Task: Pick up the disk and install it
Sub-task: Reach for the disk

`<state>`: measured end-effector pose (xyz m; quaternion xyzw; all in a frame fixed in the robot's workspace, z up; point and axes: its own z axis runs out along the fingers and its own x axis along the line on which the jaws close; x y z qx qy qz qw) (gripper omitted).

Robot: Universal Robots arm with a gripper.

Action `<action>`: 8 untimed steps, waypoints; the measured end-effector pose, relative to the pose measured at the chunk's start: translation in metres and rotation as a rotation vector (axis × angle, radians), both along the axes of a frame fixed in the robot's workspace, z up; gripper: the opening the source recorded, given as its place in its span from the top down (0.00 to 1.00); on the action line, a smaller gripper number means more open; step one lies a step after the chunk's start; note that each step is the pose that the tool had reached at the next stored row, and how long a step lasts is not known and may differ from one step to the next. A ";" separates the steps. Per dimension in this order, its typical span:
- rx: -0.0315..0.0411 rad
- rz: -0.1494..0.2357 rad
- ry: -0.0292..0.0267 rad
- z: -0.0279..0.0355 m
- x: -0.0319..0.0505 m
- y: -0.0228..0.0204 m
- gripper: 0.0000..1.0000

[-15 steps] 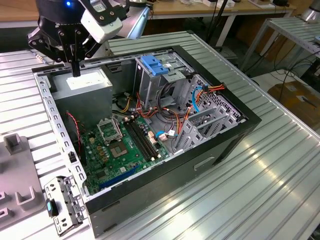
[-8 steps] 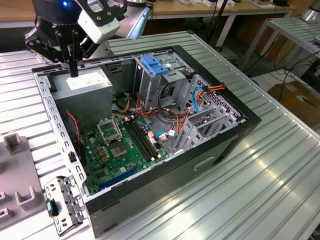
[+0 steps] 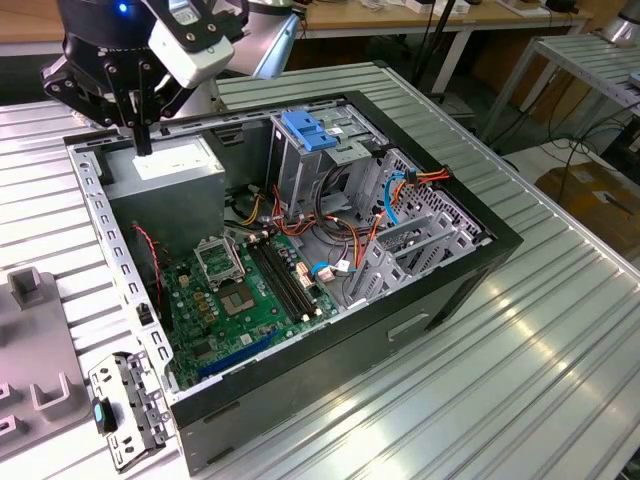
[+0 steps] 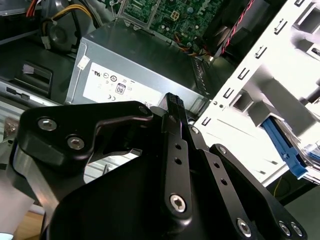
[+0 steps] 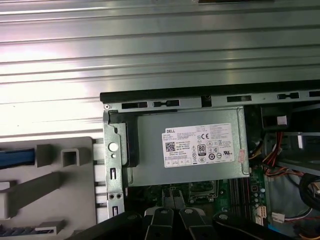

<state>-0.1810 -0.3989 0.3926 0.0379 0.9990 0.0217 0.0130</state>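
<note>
My gripper (image 3: 142, 148) hangs over the far left corner of the open computer case (image 3: 420, 330), just above the grey power-supply box (image 3: 170, 165). Its fingers (image 4: 173, 102) are pressed together with nothing between them; their tips (image 5: 172, 196) show over the box's edge. Of the disk I see only a blue strip (image 5: 17, 157), probably its carrier's edge, in the grey holder tray (image 5: 60, 200) outside the case wall. The same blue edge (image 4: 282, 145) appears in the second wrist view beyond the perforated case rail. The gripper is apart from it.
Inside the case are a green motherboard (image 3: 245, 295), bundled cables (image 3: 340, 240) and a grey drive cage with a blue latch (image 3: 305, 130). A loose metal bracket (image 3: 125, 405) lies by the case's near left corner. The case rests on a ribbed metal table (image 3: 520, 380).
</note>
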 end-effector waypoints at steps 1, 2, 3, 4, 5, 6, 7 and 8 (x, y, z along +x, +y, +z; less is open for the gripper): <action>0.0000 0.000 0.0000 0.0000 -0.0005 0.0000 0.89; 0.0000 0.000 0.0000 0.0000 -0.0009 0.0000 0.89; 0.0000 0.000 0.0000 0.0000 -0.0015 0.0000 0.89; 0.0000 0.000 0.0000 0.0000 -0.0023 0.0000 0.89; 0.0000 0.000 0.0000 -0.0001 -0.0032 0.0000 0.89; 0.0000 0.000 0.0000 -0.0001 -0.0040 0.0000 0.89; 0.0000 0.000 0.0000 -0.0001 -0.0045 0.0000 0.89; 0.0000 0.000 -0.0001 -0.0001 -0.0053 0.0000 0.89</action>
